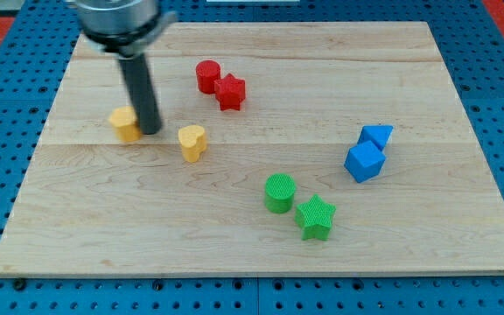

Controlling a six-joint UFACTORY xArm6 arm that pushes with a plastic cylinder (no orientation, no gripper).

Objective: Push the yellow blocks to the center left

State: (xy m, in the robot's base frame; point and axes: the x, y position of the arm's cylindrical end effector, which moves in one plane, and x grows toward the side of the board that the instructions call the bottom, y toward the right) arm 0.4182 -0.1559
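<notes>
Two yellow blocks lie on the wooden board (234, 236). One yellow block (126, 123) sits at the view's left, its shape hard to tell. A yellow heart-shaped block (192, 142) lies to its right. My tip (150, 131) stands between them, right next to the left yellow block and a short gap from the heart-shaped one. The dark rod rises from the tip toward the view's top left.
A red cylinder (207, 76) and a red star (230, 92) touch near the top middle. A blue triangular block (377, 136) and a blue cube (364, 162) sit at the right. A green cylinder (279, 192) and a green star (315, 217) lie at the lower middle.
</notes>
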